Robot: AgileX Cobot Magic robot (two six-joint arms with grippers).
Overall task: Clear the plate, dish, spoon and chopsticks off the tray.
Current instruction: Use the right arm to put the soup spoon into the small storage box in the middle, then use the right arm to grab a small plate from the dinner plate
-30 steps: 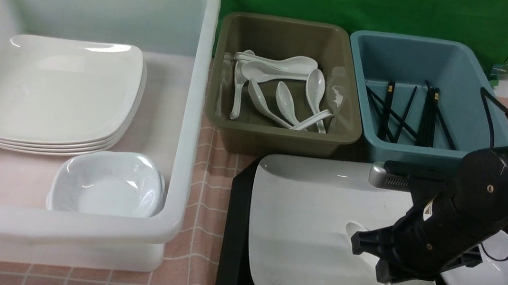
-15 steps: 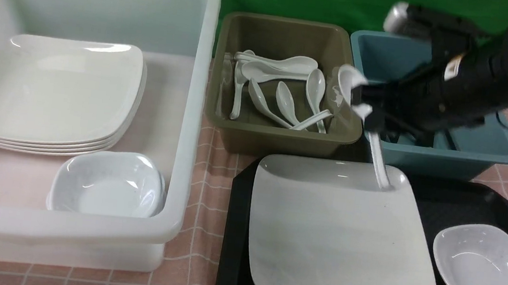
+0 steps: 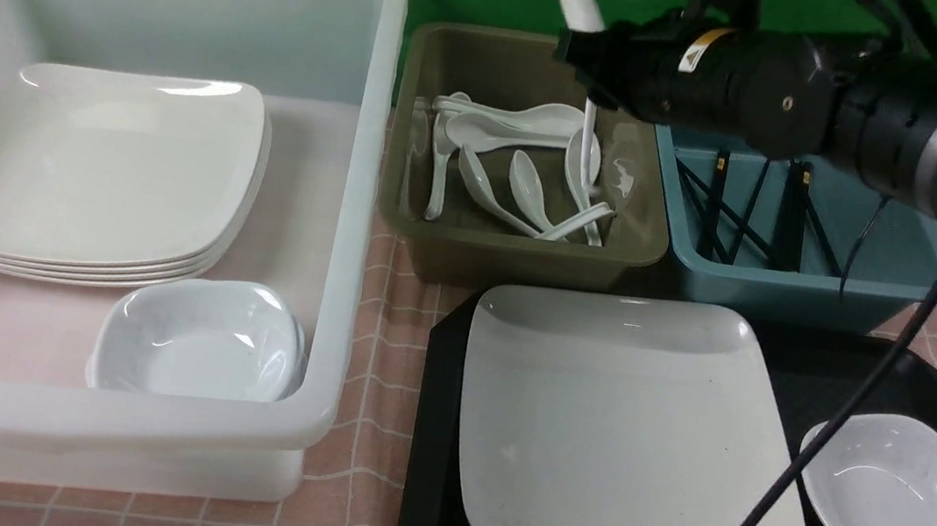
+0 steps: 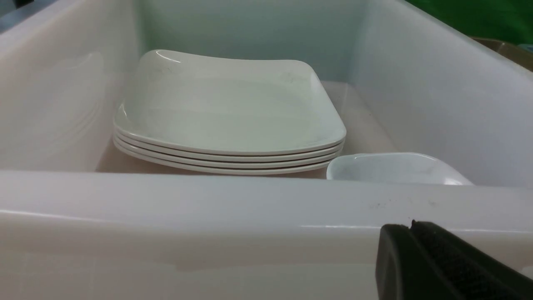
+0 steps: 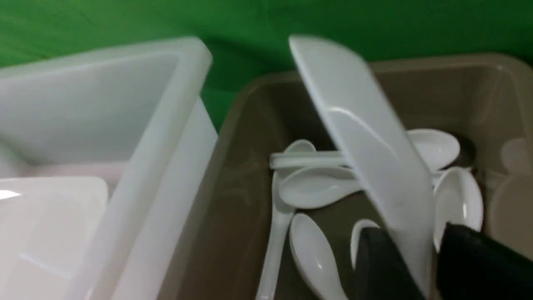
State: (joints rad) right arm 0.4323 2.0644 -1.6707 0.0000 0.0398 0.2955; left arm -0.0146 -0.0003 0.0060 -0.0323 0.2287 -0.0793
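Bright, even light (wrist blur)

Plate [image 3: 616,439] on tray [image 3: 429,470], dish [image 3: 900,498] beside it on the right, tub [image 3: 361,198] to the left.

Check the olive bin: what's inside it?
Loose white spoons lie piled in the olive bin. The right tool holds the spoon over them, not released. The bin's near wall hides its front floor.

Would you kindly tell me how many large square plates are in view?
5. A stack of four sits in the white tub; one plate lies on the black tray. The stack could hide more.
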